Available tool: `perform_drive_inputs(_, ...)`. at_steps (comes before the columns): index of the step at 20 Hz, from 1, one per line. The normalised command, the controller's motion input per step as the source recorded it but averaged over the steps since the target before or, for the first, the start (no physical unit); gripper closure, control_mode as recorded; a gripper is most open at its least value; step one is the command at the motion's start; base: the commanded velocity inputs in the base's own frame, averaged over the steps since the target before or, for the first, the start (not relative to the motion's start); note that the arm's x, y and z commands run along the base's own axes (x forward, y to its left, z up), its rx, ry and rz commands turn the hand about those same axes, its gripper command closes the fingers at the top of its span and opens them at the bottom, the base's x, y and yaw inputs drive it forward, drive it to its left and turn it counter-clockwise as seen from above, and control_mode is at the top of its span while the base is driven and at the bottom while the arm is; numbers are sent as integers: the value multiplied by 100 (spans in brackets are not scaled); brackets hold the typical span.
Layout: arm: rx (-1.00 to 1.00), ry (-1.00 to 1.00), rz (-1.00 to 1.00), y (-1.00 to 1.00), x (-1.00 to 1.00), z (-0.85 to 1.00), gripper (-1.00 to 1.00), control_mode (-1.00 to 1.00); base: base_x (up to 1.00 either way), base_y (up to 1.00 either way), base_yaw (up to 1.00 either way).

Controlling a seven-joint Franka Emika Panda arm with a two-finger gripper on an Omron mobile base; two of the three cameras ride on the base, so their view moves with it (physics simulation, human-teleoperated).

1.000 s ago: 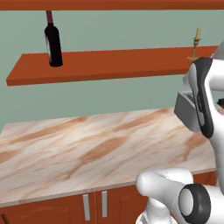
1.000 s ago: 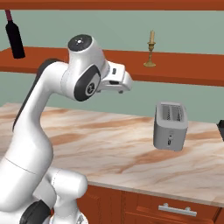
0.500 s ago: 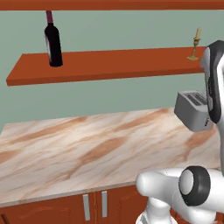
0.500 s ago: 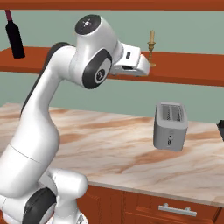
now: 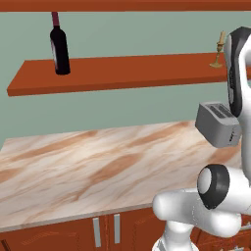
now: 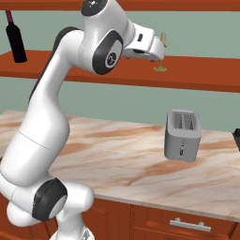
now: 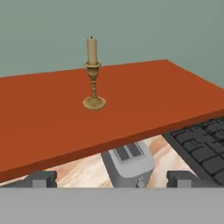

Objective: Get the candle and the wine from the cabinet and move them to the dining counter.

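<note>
The candle (image 7: 92,74), cream in a brass holder, stands upright on the cabinet's lower plank (image 7: 140,105) near its right end. My gripper (image 7: 111,179) is open and empty, level with the plank's front edge and a short way in front of the candle. In the right base view the gripper (image 6: 158,48) hangs just left of the candle (image 6: 161,55) and partly covers it. The wine (image 5: 59,46), a dark bottle with a maroon neck, stands far left on the same plank (image 5: 122,71); the candle (image 5: 217,50) is at its right end. The dining counter is out of view.
A grey toaster (image 6: 182,135) stands on the marbled wall counter (image 6: 117,154) below the candle. A black stovetop (image 7: 201,144) lies to the right of it. Another plank (image 5: 127,5) runs above the lower one. Cabinet doors with silver handles (image 6: 190,225) sit under the counter.
The arm has lifted and swung the hand up from beside the toaster to shelf height, close to the candle. The jaws stayed open. Bottle and candle have not moved.
</note>
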Motion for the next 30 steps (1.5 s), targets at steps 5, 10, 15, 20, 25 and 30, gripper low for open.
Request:
perform_drive_inputs(5, 0, -30, 0, 0, 20, 17, -100, -100, 0, 0, 0)
perform_drive_inputs(10, 0, -30, 0, 0, 7, 1, -100, -100, 0, 0, 0)
perform_drive_inputs(15, 0, -21, 0, 0, 12, 0, -100, -100, 0, 0, 0)
perform_drive_inputs(20, 0, -8, 0, 1, 20, 0, -100, -100, 0, 0, 0)
perform_drive_inputs(25, -1, -1, 0, 6, 23, 0, -100, -100, 0, 0, 0)
perform_drive_inputs(30, -7, 0, 1, 2, 20, 0, -100, -100, 0, 0, 0)
